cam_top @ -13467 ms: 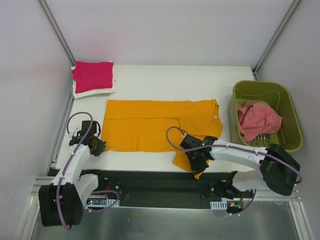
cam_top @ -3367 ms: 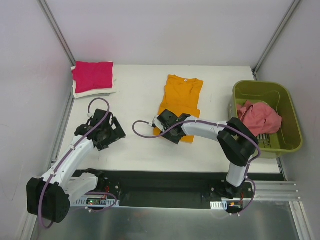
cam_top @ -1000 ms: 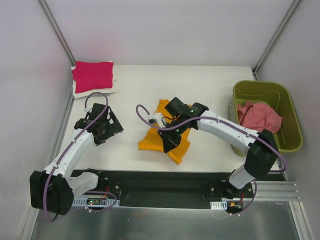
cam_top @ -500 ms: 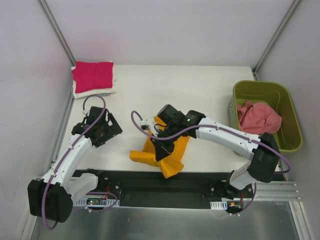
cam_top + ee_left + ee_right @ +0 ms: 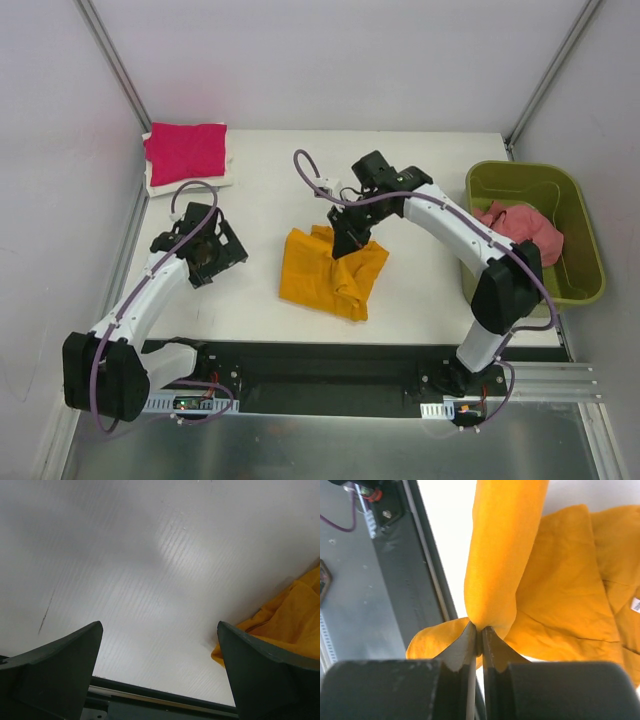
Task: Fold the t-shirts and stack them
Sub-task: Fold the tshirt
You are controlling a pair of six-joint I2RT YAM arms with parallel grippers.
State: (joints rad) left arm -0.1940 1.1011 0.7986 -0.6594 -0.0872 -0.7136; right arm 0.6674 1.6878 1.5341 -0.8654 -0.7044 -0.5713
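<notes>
**Orange shirt mid-fold, right tool doing the work**

Right tool [image 5: 347,238] is pinched shut on a bunched fold of the orange shirt [image 5: 325,275]. Looks like it's holding that fold up so it can drape over the rest, which lies rumpled mid-surface [image 5: 280,185]. Left tool [image 5: 207,255] hangs open over bare surface left of the shirt, gripping nothing; my guess is it's ready to pin a corner. The folded stack [image 5: 185,155] sits far-left, and a pink shirt [image 5: 515,238] is in the bin [image 5: 585,285].

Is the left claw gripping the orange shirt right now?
No, the left claw is open over the table, and the orange shirt lies off to one side, not between its jaws.
</notes>
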